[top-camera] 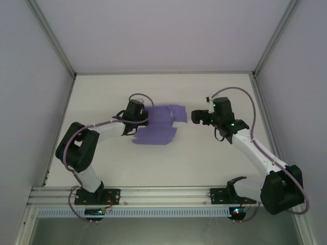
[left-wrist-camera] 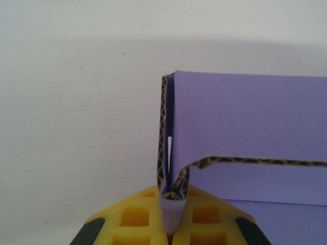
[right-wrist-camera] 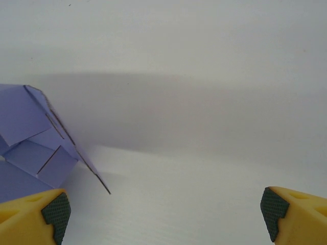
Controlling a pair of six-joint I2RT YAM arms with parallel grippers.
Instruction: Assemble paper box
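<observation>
Paper box (top-camera: 159, 126) clenched at fold by left pincer (left-wrist-camera: 171, 219); right pincer (right-wrist-camera: 164, 209) released nearby; thin card may be creased if pulled

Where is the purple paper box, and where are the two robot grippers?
paper box (top-camera: 156, 131), top view, middle of the purple sheet.
left gripper (left-wrist-camera: 171, 224), left wrist view, between the shut jaws pinching the box.
right gripper (right-wrist-camera: 163, 219), right wrist view, gap midway between the open jaws.
</observation>
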